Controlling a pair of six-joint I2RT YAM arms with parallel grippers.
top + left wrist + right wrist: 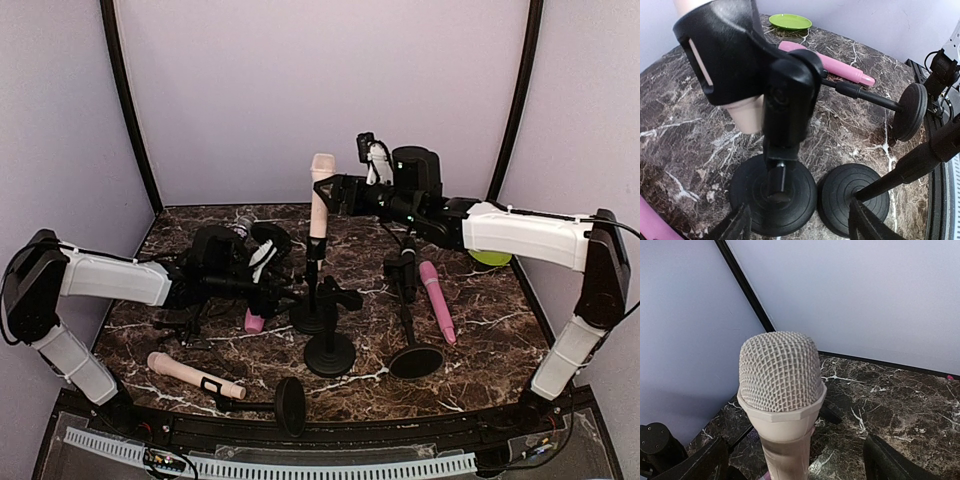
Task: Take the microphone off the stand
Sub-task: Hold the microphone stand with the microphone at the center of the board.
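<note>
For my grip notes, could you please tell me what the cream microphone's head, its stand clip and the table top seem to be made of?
Microphone head: woven wire mesh, matte cream, probably metal.
Stand clip: moulded black plastic, slight sheen.
Table top: dark marble look, white veins; possibly printed laminate.

Table (500, 315): dark marble top, white veins. Two stands upright mid-table, round bases just beside each other: rear stand (312, 318), front stand (330, 353). To their right, third stand (414, 358) toppled, base on edge, rod pointing toward back. Pink microphone (437, 300) lies flat just beside it. Green plate (490, 258) at right, toward back. Front left: beige microphone (190, 372) flat, clip of fourth stand (290, 405), also toppled, on its end. Pink object (254, 321) left of centre, mostly hidden.
</note>
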